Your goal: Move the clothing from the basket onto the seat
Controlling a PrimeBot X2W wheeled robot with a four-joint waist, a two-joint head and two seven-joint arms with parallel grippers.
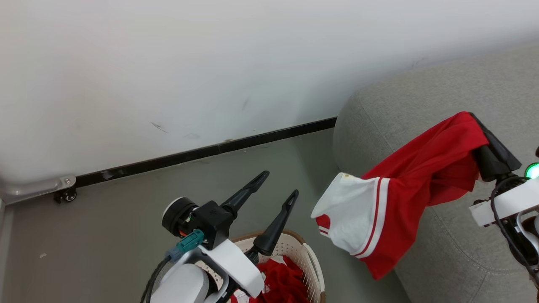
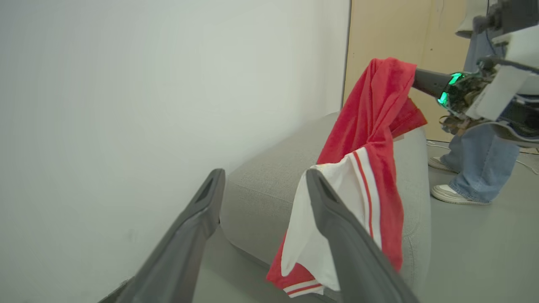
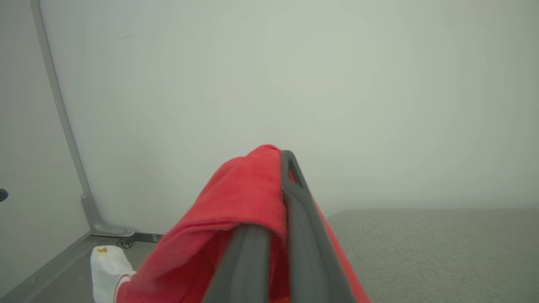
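**Red garment held over the seat by the right claw**

The right claw (image 1: 480, 126) is seen clamped on a red garment (image 1: 429, 168). The fabric is pinched between the two dark fingers and folded over their tips. From this claw the garment is hung downward and out toward the left claw (image 1: 280, 183), with its white panel and red stripes lowest. The grey seat (image 1: 421, 97) is spread beneath and around the right claw. Whether the hanging cloth is touching the seat's side cannot be told.

The left claw's fingers are held apart with nothing between them and are pointed toward the wall (image 1: 210, 63). The cream basket (image 1: 313, 263) is found just beneath this claw's wrist, on the floor (image 1: 84, 235). More red clothing (image 1: 286, 282) is piled inside it.

In the left wrist view, a person's legs (image 2: 484, 168) in blue jeans and pale shoes are seen beyond the right claw, past the seat's far end.
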